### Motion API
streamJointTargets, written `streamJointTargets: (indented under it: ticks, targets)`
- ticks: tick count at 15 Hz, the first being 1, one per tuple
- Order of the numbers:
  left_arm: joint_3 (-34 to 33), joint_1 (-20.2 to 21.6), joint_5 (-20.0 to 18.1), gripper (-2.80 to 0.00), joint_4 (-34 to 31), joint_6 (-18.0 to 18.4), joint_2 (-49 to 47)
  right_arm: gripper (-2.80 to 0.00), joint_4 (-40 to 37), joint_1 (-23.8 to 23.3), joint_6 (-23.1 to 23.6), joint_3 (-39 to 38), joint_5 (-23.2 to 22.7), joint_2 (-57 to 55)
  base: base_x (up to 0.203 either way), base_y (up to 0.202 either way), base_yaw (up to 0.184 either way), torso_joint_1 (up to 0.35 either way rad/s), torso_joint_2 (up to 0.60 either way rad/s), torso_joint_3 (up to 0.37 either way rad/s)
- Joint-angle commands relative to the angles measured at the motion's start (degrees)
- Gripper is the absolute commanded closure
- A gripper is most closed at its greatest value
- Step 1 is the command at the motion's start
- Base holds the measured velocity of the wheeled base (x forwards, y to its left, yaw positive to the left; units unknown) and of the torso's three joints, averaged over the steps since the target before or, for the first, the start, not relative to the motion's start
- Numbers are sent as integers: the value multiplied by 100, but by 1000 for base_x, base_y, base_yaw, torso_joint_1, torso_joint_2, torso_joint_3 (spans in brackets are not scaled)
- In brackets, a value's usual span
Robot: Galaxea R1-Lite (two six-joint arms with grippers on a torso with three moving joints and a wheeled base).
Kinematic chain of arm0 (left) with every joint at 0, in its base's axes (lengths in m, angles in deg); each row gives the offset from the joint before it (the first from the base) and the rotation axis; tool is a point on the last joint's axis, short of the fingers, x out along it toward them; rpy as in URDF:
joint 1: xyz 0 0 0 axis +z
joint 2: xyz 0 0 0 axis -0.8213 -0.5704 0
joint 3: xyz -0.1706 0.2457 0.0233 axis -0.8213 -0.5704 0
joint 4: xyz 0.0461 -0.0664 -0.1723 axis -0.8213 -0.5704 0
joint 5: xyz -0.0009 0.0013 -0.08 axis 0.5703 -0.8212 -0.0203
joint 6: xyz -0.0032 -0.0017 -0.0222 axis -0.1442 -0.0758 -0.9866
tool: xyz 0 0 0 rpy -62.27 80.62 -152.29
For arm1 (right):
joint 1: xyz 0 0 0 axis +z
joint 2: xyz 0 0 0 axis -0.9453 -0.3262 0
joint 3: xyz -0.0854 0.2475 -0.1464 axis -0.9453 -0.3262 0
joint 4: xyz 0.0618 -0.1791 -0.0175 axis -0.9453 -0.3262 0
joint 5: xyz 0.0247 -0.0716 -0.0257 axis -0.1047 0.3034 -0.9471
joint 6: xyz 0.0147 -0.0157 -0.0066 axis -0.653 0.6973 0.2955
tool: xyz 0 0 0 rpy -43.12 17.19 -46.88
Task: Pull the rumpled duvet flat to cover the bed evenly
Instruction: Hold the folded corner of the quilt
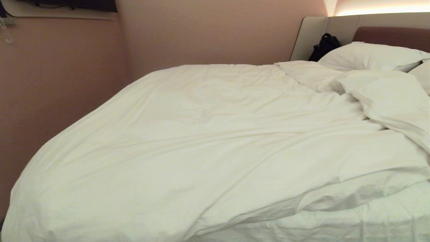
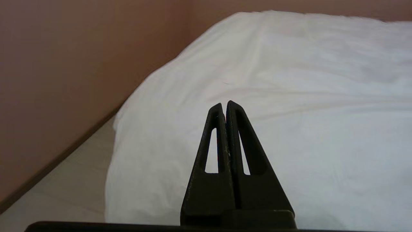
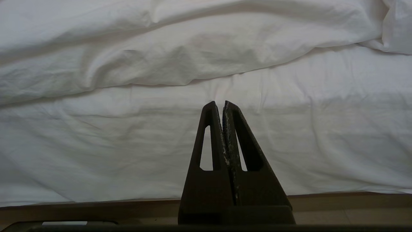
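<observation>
The white duvet [image 1: 208, 141] lies spread over most of the bed [image 1: 386, 218], creased, with one corner folded back near the pillows at the right. Along the bed's near right side its edge [image 3: 180, 61] stops short, leaving bare sheet [image 3: 289, 135] below it. Neither arm shows in the head view. My left gripper [image 2: 224, 104] is shut and empty, held off the bed's near left corner and pointing at the duvet [image 2: 289, 96]. Also shut and empty, my right gripper [image 3: 220, 103] points at the sheeted side of the mattress.
A pink wall [image 1: 60, 84] runs close along the bed's left side, with a strip of pale floor [image 2: 64, 187] between. White pillows [image 1: 369, 55] and a black bag [image 1: 324, 45] sit at the headboard [image 1: 393, 35]. The platform base [image 3: 354, 201] shows below the mattress.
</observation>
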State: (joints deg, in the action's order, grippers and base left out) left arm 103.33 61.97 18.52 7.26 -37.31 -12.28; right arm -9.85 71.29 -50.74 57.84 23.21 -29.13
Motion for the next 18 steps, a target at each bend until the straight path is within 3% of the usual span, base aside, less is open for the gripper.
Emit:
streamJointTargets:
  ticks: [1, 8, 10, 14, 18]
  targets:
    - [-2, 1, -17, 0, 37, 46, 3, 0, 2, 2, 0, 0, 0, -7, 0, 0, 0, 0, 0, 0]
    - [647, -63, -71, 0, 22, 301, 2, 0, 2, 2, 0, 0, 0, -7, 0, 0, 0, 0, 0, 0]
    - [613, -354, -46, 0, -31, 310, 37, 0, 2, 2, -8, 0, 0, -7, 0, 0, 0, 0, 0, 0]
    - [-20, -545, -45, 0, -78, 382, 708, 0, 2, 2, 0, 0, 0, -7, 0, 0, 0, 0, 0, 0]
    - [-935, -577, -74, 0, -405, 820, 1655, 0, 2, 2, -3, 0, 0, -7, 0, 0, 0, 0, 0, 0]
